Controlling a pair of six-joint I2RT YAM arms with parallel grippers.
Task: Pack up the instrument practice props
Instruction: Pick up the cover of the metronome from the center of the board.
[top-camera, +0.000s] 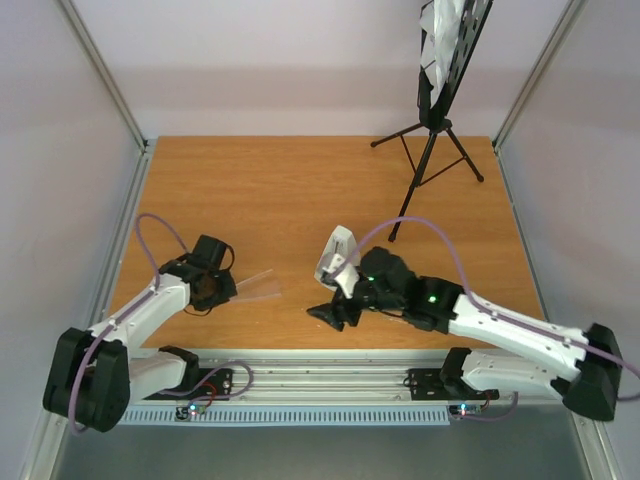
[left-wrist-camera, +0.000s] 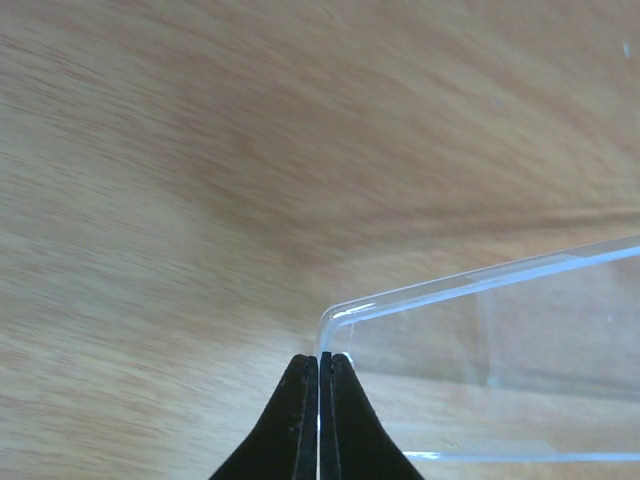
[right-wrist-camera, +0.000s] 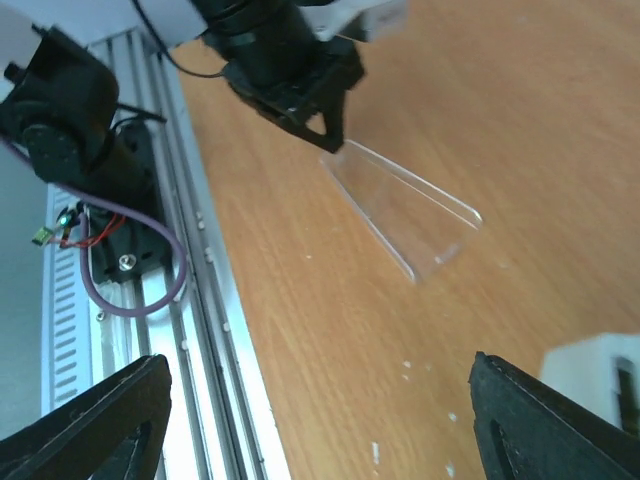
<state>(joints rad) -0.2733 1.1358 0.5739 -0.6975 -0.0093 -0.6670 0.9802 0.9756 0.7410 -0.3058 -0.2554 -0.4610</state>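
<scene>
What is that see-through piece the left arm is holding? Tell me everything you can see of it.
The clear cover is a thin, colourless, see-through shell, apparently plastic, with flat panels, rounded corners and one bent edge. The wood grain shows through it. The left hand pinches one corner between its shut fingers and holds it out over the front left of the table. Whether it touches the wood is unclear. Nothing else touches it.

music stand (top-camera: 432, 150) top and its sheet-music pages (top-camera: 440, 40) get chopped by the frame edge, clear cover (left-wrist-camera: 500, 330) runs off the left wrist view, metronome (top-camera: 336, 256) looks partly behind the right arm (top-camera: 500, 322)
</scene>
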